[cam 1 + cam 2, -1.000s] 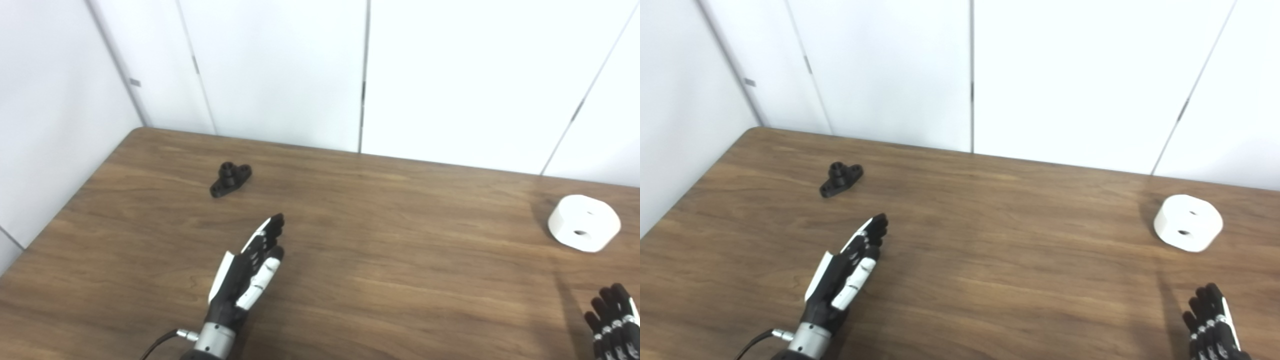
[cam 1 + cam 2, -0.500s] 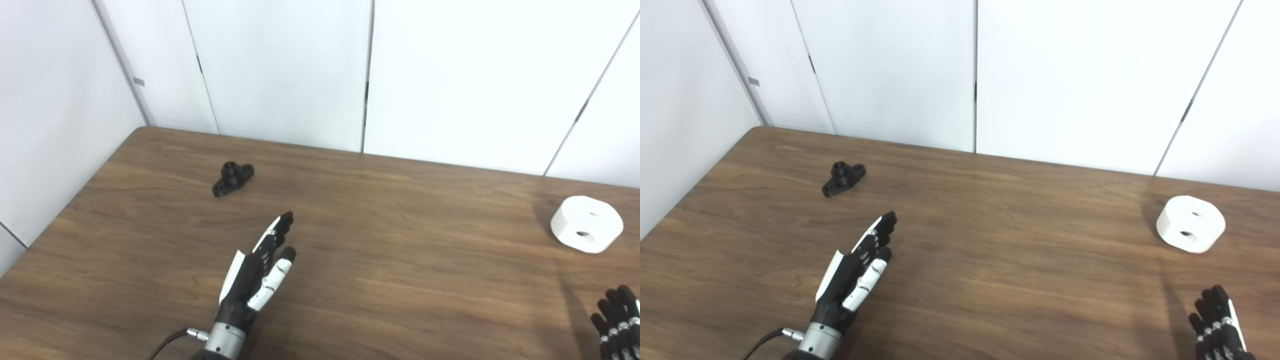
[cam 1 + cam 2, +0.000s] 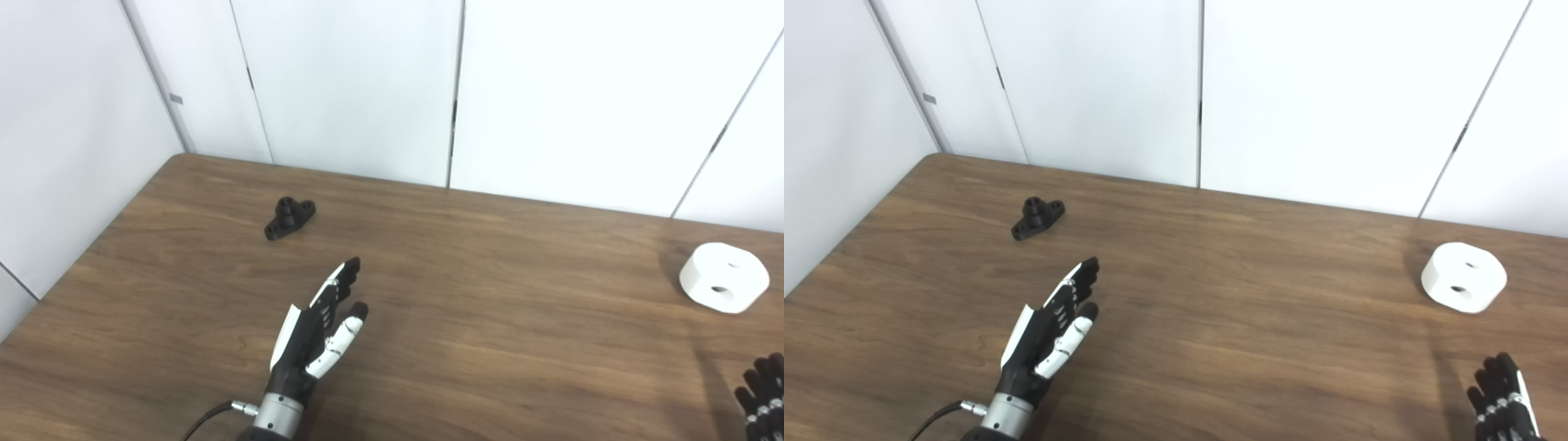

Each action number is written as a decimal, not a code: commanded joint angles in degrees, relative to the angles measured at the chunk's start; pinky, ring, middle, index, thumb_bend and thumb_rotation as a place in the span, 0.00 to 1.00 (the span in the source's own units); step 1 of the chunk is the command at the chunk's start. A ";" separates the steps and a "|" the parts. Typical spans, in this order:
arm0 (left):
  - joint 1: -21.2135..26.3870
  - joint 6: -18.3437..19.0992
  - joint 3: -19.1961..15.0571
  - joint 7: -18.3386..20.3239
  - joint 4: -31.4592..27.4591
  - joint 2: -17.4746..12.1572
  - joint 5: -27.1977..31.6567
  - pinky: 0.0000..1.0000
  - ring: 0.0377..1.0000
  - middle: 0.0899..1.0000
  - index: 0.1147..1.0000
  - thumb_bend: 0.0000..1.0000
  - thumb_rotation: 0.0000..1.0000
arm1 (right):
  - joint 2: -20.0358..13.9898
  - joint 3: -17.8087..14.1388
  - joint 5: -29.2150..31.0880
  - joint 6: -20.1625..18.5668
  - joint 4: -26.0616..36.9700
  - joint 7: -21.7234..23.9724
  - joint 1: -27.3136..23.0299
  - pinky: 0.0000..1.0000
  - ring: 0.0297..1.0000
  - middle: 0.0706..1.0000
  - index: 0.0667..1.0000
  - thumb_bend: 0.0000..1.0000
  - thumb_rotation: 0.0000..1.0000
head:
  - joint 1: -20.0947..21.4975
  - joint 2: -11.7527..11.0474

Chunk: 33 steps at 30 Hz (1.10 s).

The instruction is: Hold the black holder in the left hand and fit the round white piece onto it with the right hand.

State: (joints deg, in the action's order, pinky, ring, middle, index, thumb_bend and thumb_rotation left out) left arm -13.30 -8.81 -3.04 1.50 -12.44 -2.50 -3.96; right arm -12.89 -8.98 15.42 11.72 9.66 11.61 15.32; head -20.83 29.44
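The small black holder [image 3: 290, 218] lies on the wooden table [image 3: 465, 288] toward the far left, with its short round post pointing up. My left hand [image 3: 318, 324] hovers over the table's near middle-left, fingers stretched out and apart, holding nothing, well short of the holder. The round white piece [image 3: 724, 285], a thick disc with two holes on top, rests near the table's right edge. My right hand [image 3: 1500, 407] shows only its fingertips at the bottom right corner, spread and empty, nearer to me than the white piece.
White wall panels [image 3: 343, 86] stand right behind the table's far edge and along its left side. The table's left edge [image 3: 92, 245] runs diagonally close to the holder.
The whole picture has shifted a little, so the camera moved. My left hand has crept slightly forward and rightward. My right hand has sunk lower toward the bottom edge.
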 commanded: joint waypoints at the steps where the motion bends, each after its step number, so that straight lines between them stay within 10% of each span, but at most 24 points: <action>1: -6.39 0.72 -0.04 -1.94 -4.44 2.16 -1.82 0.94 0.95 0.94 0.91 0.50 0.49 | -0.14 -0.34 -0.57 0.37 -4.02 -0.13 1.71 1.00 1.00 1.00 1.00 0.70 1.00 | -0.52 0.07; 7: -5.00 4.12 -2.67 -8.60 -10.05 1.27 -18.57 0.89 0.90 0.89 0.85 0.61 0.24 | 0.04 -0.24 -0.28 -0.21 -3.59 -0.17 1.68 1.00 1.00 1.00 1.00 0.70 1.00 | -1.17 0.04; 16: -0.25 11.58 -7.98 -13.24 -14.82 -0.97 -35.23 0.75 0.80 0.80 0.79 0.77 0.12 | 0.16 0.04 -2.74 -0.26 -3.10 -0.89 1.52 1.00 1.00 1.00 1.00 0.67 1.00 | -0.97 0.49; 33: 8.58 22.77 -13.18 -13.80 -11.24 -8.04 -43.08 0.81 0.89 0.86 0.78 0.80 0.41 | 0.41 0.25 -2.85 -1.23 -2.23 -1.36 1.81 1.00 1.00 1.00 1.00 0.69 1.00 | -0.77 0.74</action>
State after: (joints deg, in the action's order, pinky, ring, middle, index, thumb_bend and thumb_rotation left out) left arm -6.46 13.74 -15.94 -10.49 -23.60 -9.43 -45.35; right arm -13.01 -9.11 12.53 11.39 9.81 10.48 16.16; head -21.53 30.15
